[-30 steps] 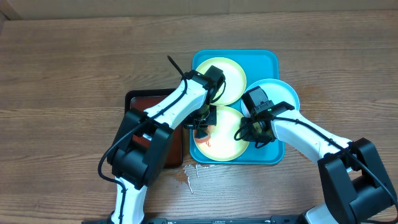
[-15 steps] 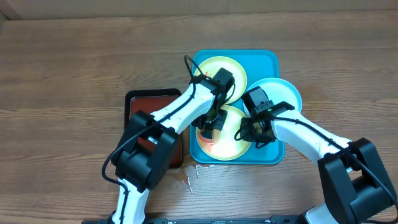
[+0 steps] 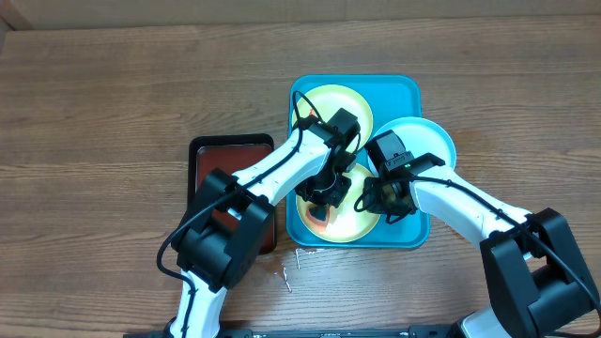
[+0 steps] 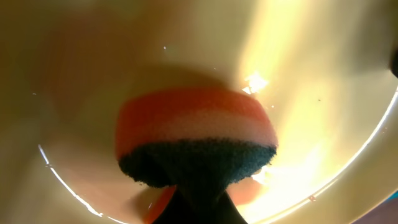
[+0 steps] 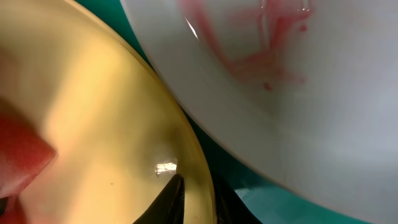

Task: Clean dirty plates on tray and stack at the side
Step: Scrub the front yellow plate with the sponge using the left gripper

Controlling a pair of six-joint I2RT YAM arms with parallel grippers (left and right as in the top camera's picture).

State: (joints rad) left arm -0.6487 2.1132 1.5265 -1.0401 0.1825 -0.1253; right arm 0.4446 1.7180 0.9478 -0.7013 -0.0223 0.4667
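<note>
**Orange sponge on one plate, nothing stacked yet**

Dark on top and orange underneath, the sponge [image 4: 196, 140] is pinched tight in the left end effector [image 3: 321, 195]. It presses down on the near plate [image 3: 347, 223], the yellow-green one closest to the near edge of the tabletop [image 3: 113, 113].

The right end effector [image 3: 380, 199] is at the right side of that same plate. We see one dark finger [image 5: 171, 198] lying on the inside of the rim. We think it is closed narrow on the rim to keep the plate from sliding.

The tray [image 3: 404, 84] sits a little toward the right edge from the middle of the tabletop. All three plates are on it. The far plate [image 3: 349, 101], also yellow-green, lies at the tray's far end. The blue-rimmed plate [image 3: 427, 141] hangs over the tray's right side, toward the right edge. It has red smears [image 5: 267, 50] on its white middle, so we can see it is dirty.

A black tray [image 3: 225, 155] with a reddish-brown inside lies just beside the blue tray, on the side toward the left edge.

We think the job is near its start. One plate is being scrubbed. We cannot tell how clean it is, or whether the far plate is dirty. Cleaning the others and stacking all three at the side is left to do.
</note>
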